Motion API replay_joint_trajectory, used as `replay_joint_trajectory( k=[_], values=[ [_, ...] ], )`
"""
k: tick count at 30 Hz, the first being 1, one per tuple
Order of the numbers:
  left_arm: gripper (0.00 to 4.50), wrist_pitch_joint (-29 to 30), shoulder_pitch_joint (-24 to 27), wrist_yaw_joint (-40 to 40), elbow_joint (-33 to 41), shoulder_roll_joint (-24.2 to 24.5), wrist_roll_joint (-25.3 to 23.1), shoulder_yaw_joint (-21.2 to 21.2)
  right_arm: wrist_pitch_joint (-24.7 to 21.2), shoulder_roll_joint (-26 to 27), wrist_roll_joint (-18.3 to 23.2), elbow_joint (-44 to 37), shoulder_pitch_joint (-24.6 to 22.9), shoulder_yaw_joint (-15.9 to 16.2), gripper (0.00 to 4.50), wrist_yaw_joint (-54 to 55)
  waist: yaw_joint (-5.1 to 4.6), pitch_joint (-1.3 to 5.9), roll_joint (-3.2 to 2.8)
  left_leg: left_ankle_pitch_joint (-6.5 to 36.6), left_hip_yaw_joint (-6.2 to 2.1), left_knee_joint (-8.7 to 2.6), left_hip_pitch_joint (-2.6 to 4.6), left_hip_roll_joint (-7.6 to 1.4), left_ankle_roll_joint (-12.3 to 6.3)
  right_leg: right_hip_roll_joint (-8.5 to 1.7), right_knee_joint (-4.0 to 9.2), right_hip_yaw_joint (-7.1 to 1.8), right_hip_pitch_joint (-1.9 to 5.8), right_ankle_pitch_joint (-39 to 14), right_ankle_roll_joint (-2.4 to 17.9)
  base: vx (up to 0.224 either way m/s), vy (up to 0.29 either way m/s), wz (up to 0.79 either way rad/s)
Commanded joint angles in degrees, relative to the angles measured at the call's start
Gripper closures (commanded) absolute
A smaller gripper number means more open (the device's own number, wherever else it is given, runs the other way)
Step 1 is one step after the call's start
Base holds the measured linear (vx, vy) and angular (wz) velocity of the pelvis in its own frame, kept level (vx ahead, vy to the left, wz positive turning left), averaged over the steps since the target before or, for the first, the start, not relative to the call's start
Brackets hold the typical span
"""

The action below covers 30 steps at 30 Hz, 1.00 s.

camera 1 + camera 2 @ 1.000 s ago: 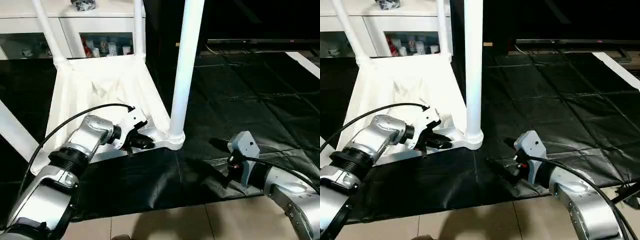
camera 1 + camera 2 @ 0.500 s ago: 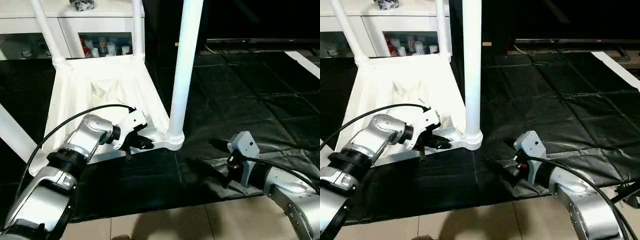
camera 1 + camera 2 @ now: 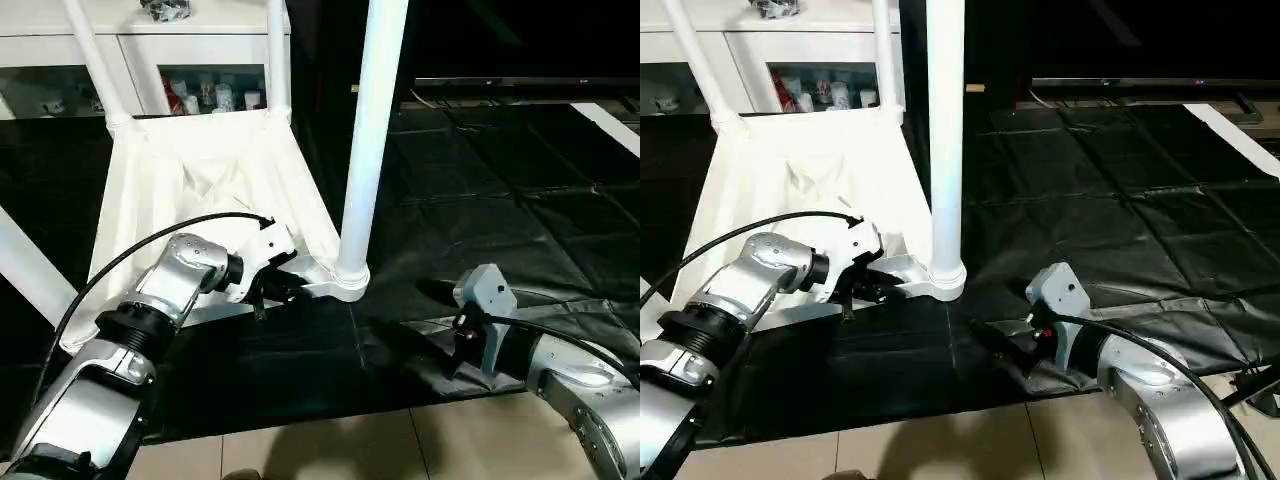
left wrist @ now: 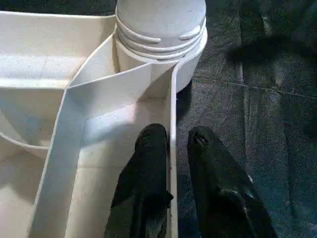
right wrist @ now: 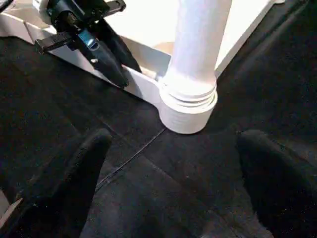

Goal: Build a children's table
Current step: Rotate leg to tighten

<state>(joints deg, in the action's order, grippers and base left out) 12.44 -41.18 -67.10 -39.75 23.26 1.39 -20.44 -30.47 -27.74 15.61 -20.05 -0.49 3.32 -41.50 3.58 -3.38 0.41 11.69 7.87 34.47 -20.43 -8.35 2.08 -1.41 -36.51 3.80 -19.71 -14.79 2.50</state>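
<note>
Nearest to me, my right end effector (image 3: pixel 1005 345) hovers low over the black mat (image 3: pixel 500 210), its two black fingers (image 5: pixel 74 178) spread wide apart with nothing between them. It points toward the near corner of the children's table (image 3: pixel 200 190), a little short of it, with bare mat in the gap.

Just beyond, my left end effector (image 4: pixel 171 144) sits at the near rim (image 4: pixel 173 124) of the upturned table top. One finger lies inside the rim on the ribbed underside and the other outside over the mat, so the thin white wall stands between them. The fingers are slightly parted around that wall; whether they press on it I cannot tell.

The table lies upside down on the mat, ribs up. At its near corner a leg (image 3: pixel 370 140) stands upright in its round socket (image 5: pixel 188 111), the threaded rings visible at the joint, just beside my left fingers. Two more legs (image 3: pixel 95 65) rise from the far corners, and another white leg (image 3: pixel 30 270) slants along the left side.

Farthest back stands a white cabinet (image 3: pixel 150 50) with glass doors and small items on its shelf.
</note>
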Motion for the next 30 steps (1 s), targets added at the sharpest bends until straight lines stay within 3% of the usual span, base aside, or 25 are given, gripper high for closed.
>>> replay_joint_trajectory(
  k=[1,9,16,23,25,30],
  values=[
    [3.80,0.2,-0.2,-0.5,0.6,-0.1,-0.1,0.7,0.4,-0.5,0.6,0.0,-0.1,0.3,0.00,-0.1,0.21,3.32,-0.33,3.3,-1.76,-3.80,0.07,-5.62,-4.68,-8.42,4.59,-4.28,2.82,4.6,13.1,0.000,0.000,0.00],
    [4.45,-0.2,-0.4,-0.2,-0.5,0.1,-1.2,0.3,0.3,-0.5,0.6,0.2,0.2,0.4,0.00,-0.2,0.14,3.42,-0.35,2.6,-1.80,-3.75,0.06,-5.68,-5.16,-8.36,4.35,-4.25,2.80,6.8,13.4,0.000,0.000,0.00],
    [4.48,-1.6,0.1,-1.9,0.3,0.0,-0.7,0.5,0.7,-0.7,0.4,1.0,0.9,0.4,0.00,-0.3,0.21,3.38,-0.54,3.3,-1.78,-3.76,0.06,-5.67,-4.70,-8.50,4.54,-4.30,2.85,5.3,13.4,0.000,0.000,0.00],
    [4.48,-2.7,3.0,-8.3,6.2,1.6,1.1,-0.9,2.9,-1.7,-0.6,4.6,3.4,0.0,0.00,-1.3,0.02,3.51,-0.47,2.2,-1.76,-3.80,0.10,-5.83,-5.01,-8.45,4.11,-4.25,2.83,8.8,14.2,0.000,0.000,0.00],
    [4.48,-3.7,3.7,-9.8,7.5,2.5,1.0,-1.6,4.3,-2.4,-1.0,6.3,4.1,-0.2,0.00,-2.1,0.42,3.49,-0.58,2.6,-1.59,-3.67,0.16,-5.78,-5.16,-8.53,4.22,-4.28,2.74,7.9,14.1,0.000,0.000,0.00],
    [4.48,-6.6,4.8,-12.4,9.8,4.1,0.1,-3.3,6.9,-3.6,2.3,8.2,5.1,0.3,0.00,-9.7,1.36,3.55,-0.78,3.4,-1.57,-3.72,0.30,-6.02,-5.28,-8.57,4.16,-4.24,2.64,7.1,13.8,0.000,0.000,0.00]
  ],
)
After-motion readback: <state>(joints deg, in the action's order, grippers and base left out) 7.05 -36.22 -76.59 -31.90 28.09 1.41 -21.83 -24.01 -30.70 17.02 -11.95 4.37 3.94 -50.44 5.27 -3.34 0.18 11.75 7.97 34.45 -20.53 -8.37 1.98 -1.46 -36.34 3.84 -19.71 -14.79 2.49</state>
